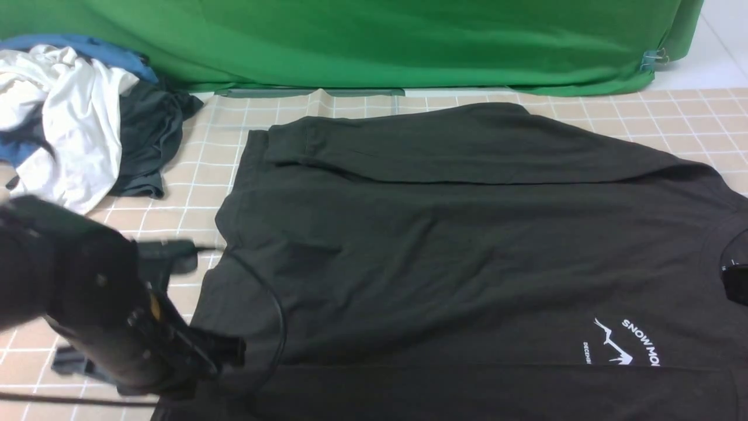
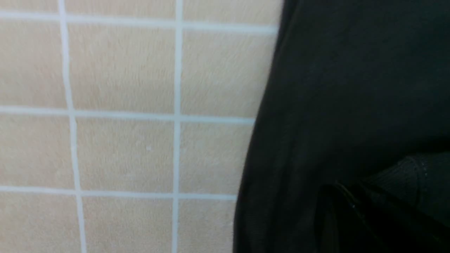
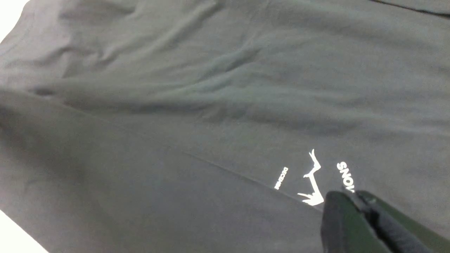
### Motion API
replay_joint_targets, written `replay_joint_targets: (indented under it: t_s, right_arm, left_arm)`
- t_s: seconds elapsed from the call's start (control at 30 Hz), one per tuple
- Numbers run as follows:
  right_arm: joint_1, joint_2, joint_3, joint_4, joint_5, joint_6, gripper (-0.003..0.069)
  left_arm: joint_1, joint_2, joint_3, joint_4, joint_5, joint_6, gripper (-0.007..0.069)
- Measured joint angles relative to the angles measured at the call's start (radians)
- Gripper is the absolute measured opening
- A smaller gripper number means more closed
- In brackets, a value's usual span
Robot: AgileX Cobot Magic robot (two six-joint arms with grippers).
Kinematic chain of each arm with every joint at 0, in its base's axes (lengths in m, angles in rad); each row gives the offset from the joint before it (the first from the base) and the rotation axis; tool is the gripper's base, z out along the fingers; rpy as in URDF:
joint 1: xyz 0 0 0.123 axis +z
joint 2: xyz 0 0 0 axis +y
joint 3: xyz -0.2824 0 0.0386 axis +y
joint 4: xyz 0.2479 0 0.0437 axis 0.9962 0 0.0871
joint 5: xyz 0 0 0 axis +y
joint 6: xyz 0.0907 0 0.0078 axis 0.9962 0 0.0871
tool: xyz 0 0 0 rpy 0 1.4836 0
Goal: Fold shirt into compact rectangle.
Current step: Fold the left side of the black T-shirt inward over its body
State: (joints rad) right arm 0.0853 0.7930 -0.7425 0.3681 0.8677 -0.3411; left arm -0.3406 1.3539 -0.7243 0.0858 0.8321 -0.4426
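Note:
The black shirt (image 1: 444,234) lies spread across the tiled table cover, with its white mountain logo (image 1: 613,348) and "SNOW MO" lettering near the front right. A fold line runs along its near edge. My left gripper (image 1: 232,351) sits at the shirt's front left corner. In the left wrist view the dark cloth (image 2: 344,105) and its stitched hem (image 2: 407,172) cover the left gripper (image 2: 351,214), which is shut on the shirt. My right gripper (image 3: 353,193) is shut, its tips beside the logo (image 3: 311,182); I see no cloth held in it.
A pile with a white garment (image 1: 70,117), a dark grey garment (image 1: 149,134) and blue cloth (image 1: 87,47) lies at the back left. A green backdrop (image 1: 380,41) closes the far side. A black cable (image 1: 279,310) loops over the shirt's left part.

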Motion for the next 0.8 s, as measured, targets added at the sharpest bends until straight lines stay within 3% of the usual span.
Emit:
replay_joint_targets:
  t_s: [0.3,0.8]
  right_arm:
    - [0.0,0.0,0.0,0.0,-0.021,-0.001,0.006]
    - [0.0,0.0,0.0,0.001,-0.056,-0.001,0.007]
  left_arm:
    - [0.0,-0.034,-0.225,0.016,0.03,0.003,0.0031]
    - [0.0,0.222,-0.489,0.238,0.004,-0.016,0.0031]
